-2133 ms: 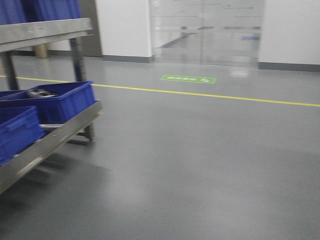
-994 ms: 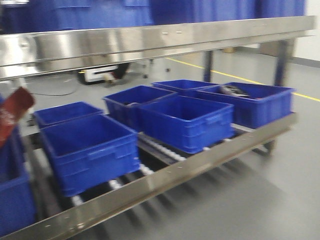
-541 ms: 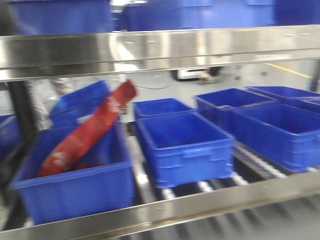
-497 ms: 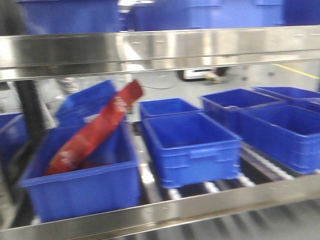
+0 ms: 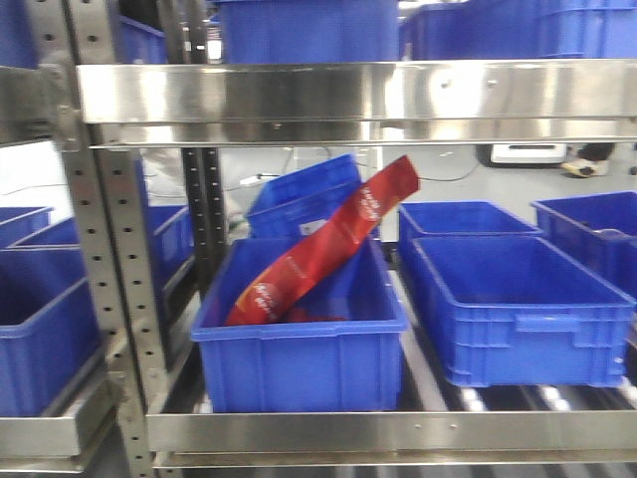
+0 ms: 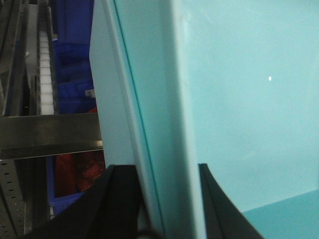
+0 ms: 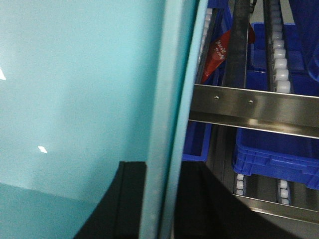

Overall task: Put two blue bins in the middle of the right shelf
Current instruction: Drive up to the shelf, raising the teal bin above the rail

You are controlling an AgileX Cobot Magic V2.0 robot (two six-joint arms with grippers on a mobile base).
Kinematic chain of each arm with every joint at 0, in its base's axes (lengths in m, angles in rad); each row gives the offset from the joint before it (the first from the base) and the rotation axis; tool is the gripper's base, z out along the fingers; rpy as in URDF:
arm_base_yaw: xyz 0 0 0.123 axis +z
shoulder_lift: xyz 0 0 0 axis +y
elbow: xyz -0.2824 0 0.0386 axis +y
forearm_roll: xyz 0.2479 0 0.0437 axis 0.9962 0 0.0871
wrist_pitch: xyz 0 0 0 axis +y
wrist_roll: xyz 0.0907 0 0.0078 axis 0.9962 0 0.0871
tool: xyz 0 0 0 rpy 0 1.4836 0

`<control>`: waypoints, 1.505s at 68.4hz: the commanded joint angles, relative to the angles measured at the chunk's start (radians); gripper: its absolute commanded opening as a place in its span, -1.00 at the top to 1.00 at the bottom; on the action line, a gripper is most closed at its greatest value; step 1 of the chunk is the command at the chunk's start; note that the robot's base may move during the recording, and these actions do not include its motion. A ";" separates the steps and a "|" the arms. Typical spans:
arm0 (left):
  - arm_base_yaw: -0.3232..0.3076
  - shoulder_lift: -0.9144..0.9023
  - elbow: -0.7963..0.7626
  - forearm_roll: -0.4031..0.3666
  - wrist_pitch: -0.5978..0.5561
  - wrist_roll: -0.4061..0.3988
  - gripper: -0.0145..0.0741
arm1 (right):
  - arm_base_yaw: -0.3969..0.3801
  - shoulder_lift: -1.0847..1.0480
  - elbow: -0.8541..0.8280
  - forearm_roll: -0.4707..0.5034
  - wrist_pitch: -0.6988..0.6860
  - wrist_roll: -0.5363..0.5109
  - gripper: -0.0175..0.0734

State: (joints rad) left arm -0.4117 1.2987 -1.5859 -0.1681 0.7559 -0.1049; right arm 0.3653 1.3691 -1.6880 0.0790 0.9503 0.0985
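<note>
Both wrist views are filled by a pale teal bin. My left gripper [image 6: 164, 199] is shut on one of its walls [image 6: 149, 99], one black finger on each side. My right gripper [image 7: 159, 199] is shut on the opposite wall [image 7: 172, 99] in the same way. Neither gripper shows in the front view. There, the shelf's middle level holds a blue bin [image 5: 299, 358] with a red packet [image 5: 318, 254] leaning in it. An empty blue bin [image 5: 518, 299] stands to its right, with more blue bins behind.
A steel rail [image 5: 348, 95] crosses above the middle level and a lower rail [image 5: 398, 430] runs along its front. A perforated upright post [image 5: 114, 249] separates a left bay holding blue bins [image 5: 40, 339]. More blue bins [image 5: 309, 30] sit on the top level.
The front view has swung from open floor onto the shelf and along it. The bin with the red packet has moved from the left edge to the centre, and the image is sharper.
</note>
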 commanded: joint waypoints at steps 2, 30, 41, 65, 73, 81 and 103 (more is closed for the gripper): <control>-0.004 -0.025 -0.024 -0.047 -0.100 -0.011 0.92 | -0.005 -0.014 -0.014 -0.022 -0.069 -0.026 0.95; -0.004 -0.025 -0.024 -0.047 -0.100 -0.011 0.92 | -0.005 -0.014 -0.014 -0.022 -0.069 -0.026 0.95; -0.004 -0.025 -0.024 -0.047 -0.100 -0.011 0.92 | -0.005 -0.014 -0.014 -0.022 -0.069 -0.026 0.95; -0.004 -0.025 -0.024 -0.047 -0.100 -0.011 0.92 | -0.005 -0.014 -0.014 -0.022 -0.069 -0.026 0.95; -0.004 -0.025 -0.024 -0.047 -0.100 -0.011 0.92 | -0.005 -0.014 -0.014 -0.022 -0.069 -0.026 0.95; -0.004 -0.025 -0.024 -0.047 -0.100 -0.011 0.92 | -0.005 -0.014 -0.014 -0.022 -0.069 -0.026 0.95; -0.004 -0.025 -0.024 -0.047 -0.100 -0.011 0.92 | -0.005 -0.014 -0.014 -0.022 -0.069 -0.026 0.95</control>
State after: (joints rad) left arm -0.4117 1.2987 -1.5859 -0.1681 0.7559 -0.1049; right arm 0.3653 1.3691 -1.6880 0.0790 0.9521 0.0985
